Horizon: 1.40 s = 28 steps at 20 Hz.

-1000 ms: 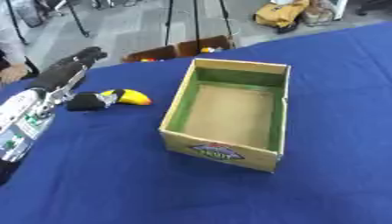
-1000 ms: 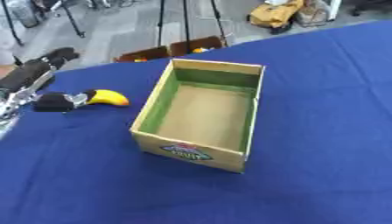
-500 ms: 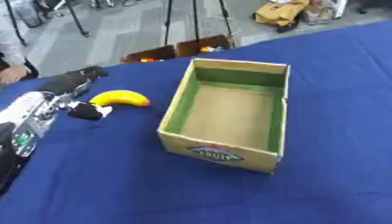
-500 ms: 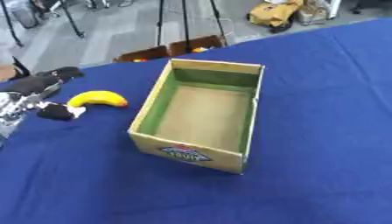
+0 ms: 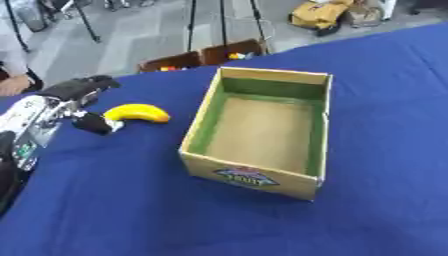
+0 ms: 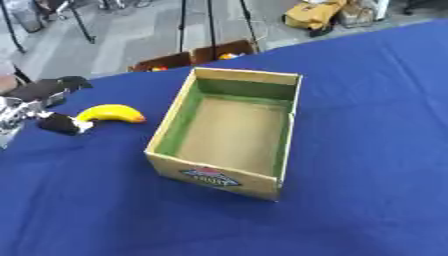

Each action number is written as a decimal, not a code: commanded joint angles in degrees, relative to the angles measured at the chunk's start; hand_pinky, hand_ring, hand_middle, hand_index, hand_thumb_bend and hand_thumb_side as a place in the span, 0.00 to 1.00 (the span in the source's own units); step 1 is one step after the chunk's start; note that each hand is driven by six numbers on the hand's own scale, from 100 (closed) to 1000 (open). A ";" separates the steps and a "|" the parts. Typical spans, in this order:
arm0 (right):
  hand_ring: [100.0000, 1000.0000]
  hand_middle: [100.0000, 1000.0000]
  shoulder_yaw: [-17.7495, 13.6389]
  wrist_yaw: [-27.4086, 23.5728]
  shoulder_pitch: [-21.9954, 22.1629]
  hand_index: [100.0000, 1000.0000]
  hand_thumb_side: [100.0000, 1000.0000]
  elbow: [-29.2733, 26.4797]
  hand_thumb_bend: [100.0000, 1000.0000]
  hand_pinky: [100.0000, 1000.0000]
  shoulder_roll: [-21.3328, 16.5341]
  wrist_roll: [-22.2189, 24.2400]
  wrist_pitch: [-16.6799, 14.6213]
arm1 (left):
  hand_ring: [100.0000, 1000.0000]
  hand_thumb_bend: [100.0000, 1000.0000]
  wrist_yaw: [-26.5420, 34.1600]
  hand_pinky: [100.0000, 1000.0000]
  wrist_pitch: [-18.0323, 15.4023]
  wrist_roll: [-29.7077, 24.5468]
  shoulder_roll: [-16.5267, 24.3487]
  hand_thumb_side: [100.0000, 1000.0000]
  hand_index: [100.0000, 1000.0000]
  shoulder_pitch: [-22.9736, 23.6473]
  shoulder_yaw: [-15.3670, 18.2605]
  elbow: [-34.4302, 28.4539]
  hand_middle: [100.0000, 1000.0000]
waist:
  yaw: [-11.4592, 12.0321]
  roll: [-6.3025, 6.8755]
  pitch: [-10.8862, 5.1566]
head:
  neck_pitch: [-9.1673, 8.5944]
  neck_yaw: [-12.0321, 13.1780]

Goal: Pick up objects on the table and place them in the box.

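So: 1 banana (image 5: 137, 113) on blue table (image 5: 131, 210), 1 box (image 5: 262, 130); left hand (image 5: 74, 100) beside banana, fingers relaxed, holding nothing.

Item count on the blue table (image 5: 131, 200): one open cardboard box (image 5: 262, 131) with a green inner lining, and one yellow banana (image 5: 137, 113) lying on the cloth to the box's left. One robot hand (image 5: 80, 105) is in view, the left one, at the left edge just beside the banana. On the floor beyond the table stand two small brown boxes (image 5: 201, 56) side by side.
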 commanded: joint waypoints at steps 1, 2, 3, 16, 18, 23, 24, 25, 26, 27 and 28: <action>0.85 0.80 -0.20 -0.36 -1.12 0.91 1.00 -0.83 0.00 0.67 -1.33 -0.13 -0.19 | 1.00 0.27 -2.49 1.00 0.36 -2.80 1.03 0.50 1.00 -1.70 2.02 -0.55 1.00 | -0.35 -0.23 -0.70 | -1.14 0.82; 0.85 0.80 -0.21 -0.37 -1.21 0.91 1.00 -0.83 0.00 0.67 -1.39 -0.16 -0.19 | 1.00 0.26 -3.14 1.00 0.47 -3.65 1.06 0.50 1.00 -1.86 2.43 -0.54 1.00 | -0.60 -0.14 -0.51 | -1.35 0.98; 0.85 0.80 -0.21 -0.38 -1.28 0.91 1.00 -0.83 0.00 0.67 -1.45 -0.19 -0.17 | 1.00 0.26 -3.56 1.00 0.56 -4.53 1.05 0.50 1.00 -2.02 2.88 -0.63 1.00 | -0.80 -0.07 -0.34 | -1.49 1.11; 0.85 0.79 -0.04 -0.36 -2.31 0.91 1.00 -0.83 0.00 0.68 -2.29 -0.33 -0.14 | 1.00 0.16 -4.38 1.00 2.78 -14.49 1.26 0.46 1.00 -3.08 6.16 -4.18 1.00 | -2.93 1.19 1.65 | -3.28 3.21; 0.85 0.79 -0.03 -0.38 -2.35 0.91 1.00 -0.83 0.00 0.68 -2.40 -0.37 -0.11 | 1.00 0.19 -4.35 1.00 2.99 -15.04 1.31 0.47 1.00 -3.07 6.23 -4.31 1.00 | -3.14 1.37 1.88 | -3.52 3.37; 0.85 0.79 0.02 -0.45 -2.36 0.91 1.00 -0.83 0.00 0.68 -2.54 -0.42 -0.05 | 1.00 0.24 -5.66 1.00 2.68 -16.00 1.18 0.47 1.00 -2.88 6.25 -4.60 1.00 | -3.43 1.73 2.31 | -3.98 3.52; 0.85 0.79 0.02 -0.46 -2.36 0.91 1.00 -0.83 0.00 0.68 -2.56 -0.44 -0.04 | 1.00 0.23 -5.65 1.00 2.65 -16.12 1.11 0.47 1.00 -2.84 6.35 -4.53 1.00 | -3.47 1.78 2.37 | -4.05 3.51; 0.85 0.79 0.02 -0.48 -2.39 0.91 1.00 -0.83 0.00 0.68 -2.58 -0.46 -0.05 | 1.00 0.20 -5.69 1.00 2.67 -16.20 1.07 0.46 1.00 -2.81 6.40 -4.47 1.00 | -3.54 1.84 2.47 | -4.18 3.56; 0.85 0.79 0.04 -0.50 -2.43 0.91 1.00 -0.83 0.00 0.68 -2.58 -0.46 -0.06 | 1.00 0.18 -5.75 1.00 2.69 -16.21 1.02 0.46 1.00 -2.77 6.42 -4.43 1.00 | -3.61 1.89 2.56 | -4.29 3.65; 0.85 0.79 0.07 -0.52 -2.50 0.91 1.00 -0.83 0.00 0.68 -2.57 -0.45 -0.08 | 1.00 0.16 -5.88 1.00 2.70 -16.17 0.95 0.45 1.00 -2.71 6.42 -4.40 1.00 | -3.73 1.96 2.66 | -4.44 3.82; 0.85 0.79 0.09 -0.54 -2.57 0.91 1.00 -0.83 0.00 0.68 -2.56 -0.44 -0.10 | 1.00 0.14 -6.08 1.00 2.72 -16.08 0.91 0.45 1.00 -2.65 6.42 -4.40 1.00 | -3.84 2.01 2.74 | -4.56 3.96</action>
